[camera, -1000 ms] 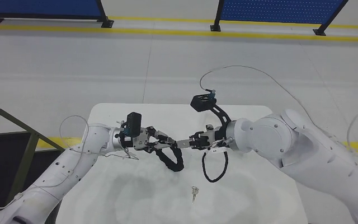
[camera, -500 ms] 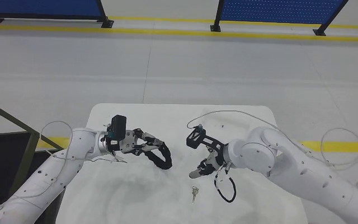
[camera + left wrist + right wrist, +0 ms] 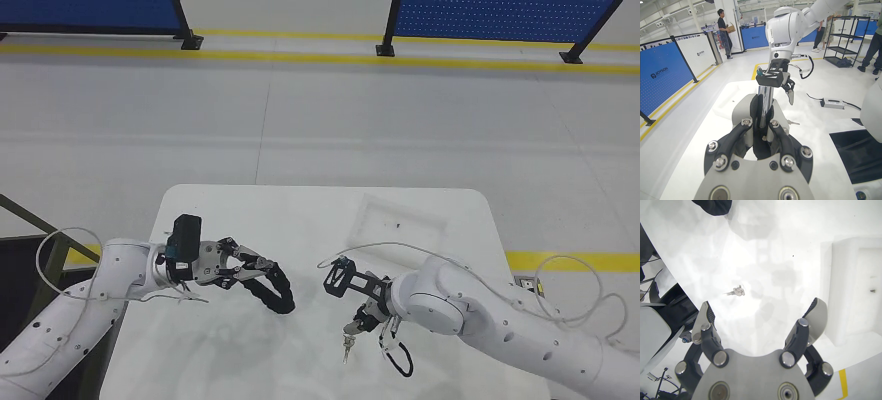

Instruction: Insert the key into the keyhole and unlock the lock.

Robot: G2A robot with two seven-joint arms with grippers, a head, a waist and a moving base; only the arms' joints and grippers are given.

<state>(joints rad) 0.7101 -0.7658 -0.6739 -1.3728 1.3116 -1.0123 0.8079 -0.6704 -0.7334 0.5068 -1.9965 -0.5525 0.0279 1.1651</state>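
So the small silver key is lying flat on the white table, toward the near edge and well apart from the lock. The right gripper hangs just above it with its jaws spread wide and nothing in them; in the right wrist view the key sits a bit past the open fingertips. The black cable lock with the chrome cylinder is pinched in the left gripper, jaws closed narrow on it, held up off the table over on the left side. In the left wrist view the chrome barrel sticks out between the pads. Behind it all there's a white recessed foam tray at the far side of the table. The blue barrier panels have white print on them. Compared with a second ago, the right gripper has left the lock and dropped to the key, and the left arm has pulled the lock back leftward.
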